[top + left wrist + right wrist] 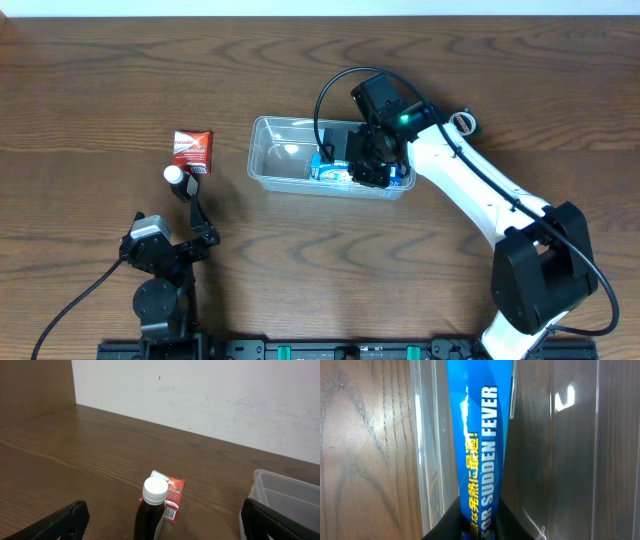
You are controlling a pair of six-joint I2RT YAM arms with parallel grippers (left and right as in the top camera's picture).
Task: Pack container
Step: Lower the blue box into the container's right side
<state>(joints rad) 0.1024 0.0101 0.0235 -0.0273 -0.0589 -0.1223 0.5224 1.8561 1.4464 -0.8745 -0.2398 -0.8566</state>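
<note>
**1 container** (285,160): clear plastic tub, rectangular, rounded corners, shallow. It lies flat near the middle of the table (100,90), long side running left to right in the overhead view. Its left half is bare; its right half sits under the right gripper.

**1 blue box** (330,172): inside the container, along the wall nearer the robot, toward the right end. It carries white and yellow print, and "FOR SUDDEN FEVER" is legible in the right wrist view.

**Right gripper** (480,515): lowered into the container's right half, directly over the blue box. It is set narrow, with 2 dark fingers (445,527) pressed against opposite sides of the box, holding it close beside the clear wall.

**Left gripper** (165,510): well apart from the container, to its left and nearer the robot. It is spread wide and holds nothing. Its 2 fingers (70,517) show at the lower corners of the left wrist view.

**1 bottle** (175,176): dark with a white cap, upright, seen between the left gripper's fingers in the wrist view.

**1 red carton** (191,150): small, just behind the bottle, left of the container and apart from it.
</note>
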